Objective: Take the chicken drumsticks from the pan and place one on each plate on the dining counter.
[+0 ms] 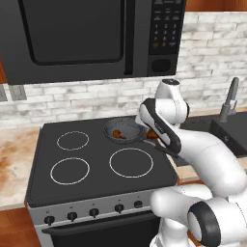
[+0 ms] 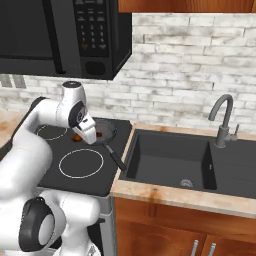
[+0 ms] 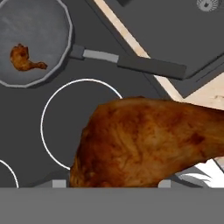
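White-washed brick backs a black glass cooktop (image 1: 96,159) with four ringed burners, a dark microwave (image 1: 91,34) hanging above it and a dark sink (image 2: 172,160) with a curved grey faucet (image 2: 222,120) set into the stone-look worktop (image 2: 165,192) off to the gripper's right. The gripper (image 3: 109,181) hangs above the cooktop, its jaws part-closed on one chicken drumstick (image 3: 144,142), whose glossy brown meat bulks large directly ahead of the hand camera and hides the fingertips; in the left base view a sliver of that reddish meat (image 1: 152,134) peeks out beside the wrist. Below the gripper, and apart from it, sits the pan (image 3: 35,41) on the rear burner nearest the sink, its long black handle (image 3: 144,65) reaching out over the cooktop's edge toward the sink. Inside the pan lies the second drumstick (image 3: 24,59), small and rust-coloured, resting on the grey floor near the middle, toward the cooktop's front. From the right base view the wrist covers part of the pan.
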### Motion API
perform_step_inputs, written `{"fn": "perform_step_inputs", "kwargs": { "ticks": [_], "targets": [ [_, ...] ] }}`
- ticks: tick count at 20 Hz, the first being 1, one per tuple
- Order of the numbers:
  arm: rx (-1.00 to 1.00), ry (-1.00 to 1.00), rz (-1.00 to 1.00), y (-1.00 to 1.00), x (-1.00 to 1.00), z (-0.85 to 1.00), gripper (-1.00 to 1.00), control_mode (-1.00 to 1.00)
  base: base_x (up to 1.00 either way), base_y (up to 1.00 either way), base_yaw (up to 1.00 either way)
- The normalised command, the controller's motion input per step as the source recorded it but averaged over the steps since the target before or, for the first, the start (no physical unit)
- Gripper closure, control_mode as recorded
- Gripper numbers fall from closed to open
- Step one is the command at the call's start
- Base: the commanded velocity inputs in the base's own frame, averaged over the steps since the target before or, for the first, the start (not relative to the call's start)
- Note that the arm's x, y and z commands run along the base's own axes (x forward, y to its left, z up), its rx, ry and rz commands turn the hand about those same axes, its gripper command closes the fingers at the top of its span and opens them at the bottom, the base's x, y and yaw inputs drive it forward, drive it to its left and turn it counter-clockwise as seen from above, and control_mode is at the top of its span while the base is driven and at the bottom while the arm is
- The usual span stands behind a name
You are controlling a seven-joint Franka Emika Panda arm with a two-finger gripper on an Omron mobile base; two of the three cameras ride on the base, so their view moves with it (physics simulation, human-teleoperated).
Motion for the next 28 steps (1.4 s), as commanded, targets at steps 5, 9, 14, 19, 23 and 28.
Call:
{"fn": "perform_step_inputs", "kwargs": {
  "ticks": [5,9,14,19,23,28],
  "targets": [
    [0.00,0.00,0.10,-0.19,-0.69,0.37,1.00,-1.00,0.00,0.00,0.00],
    [0.00,0.00,0.08,-0.05,-0.66,0.36,1.00,-1.00,0.00,0.00,0.00],
    [0.00,0.00,0.07,-0.07,-0.71,0.31,1.00,-1.00,0.00,0.00,0.00],
    [0.00,0.00,0.09,-0.13,-0.65,0.23,1.00,-1.00,0.00,0.00,0.00],
    [0.00,0.00,0.02,-0.02,-0.04,0.03,1.00,1.00,0.00,0.00,0.00],
    [0.00,0.00,0.00,0.00,0.00,0.00,1.00,1.00,-0.18,0.00,0.02]
  ]
}}
